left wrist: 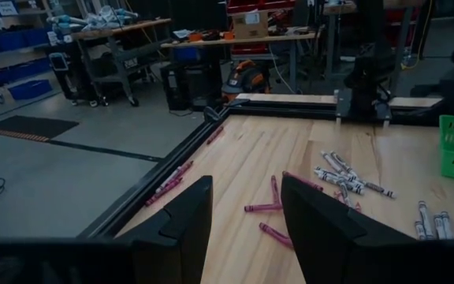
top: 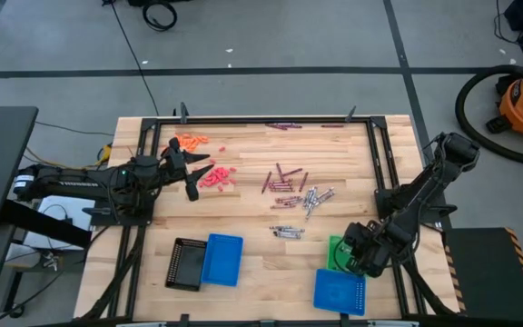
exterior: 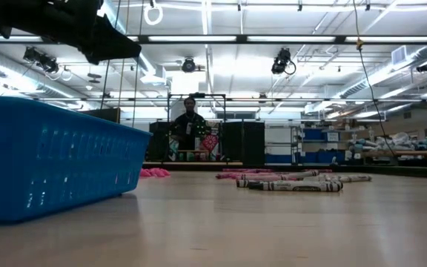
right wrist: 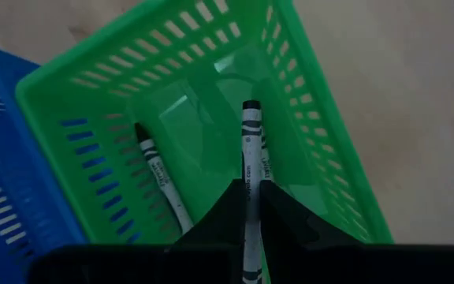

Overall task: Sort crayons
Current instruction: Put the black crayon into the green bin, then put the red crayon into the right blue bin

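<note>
Green tray (right wrist: 306, 118) at the lower right of the high view has the right pincer (right wrist: 251, 197) over it, clamped on a grey crayon (right wrist: 250, 150). Another crayon (right wrist: 160, 177) lies inside. Left pincer (left wrist: 247, 217) hangs apart above the desk (top: 243, 213) at the upper left, holding nothing.
</note>
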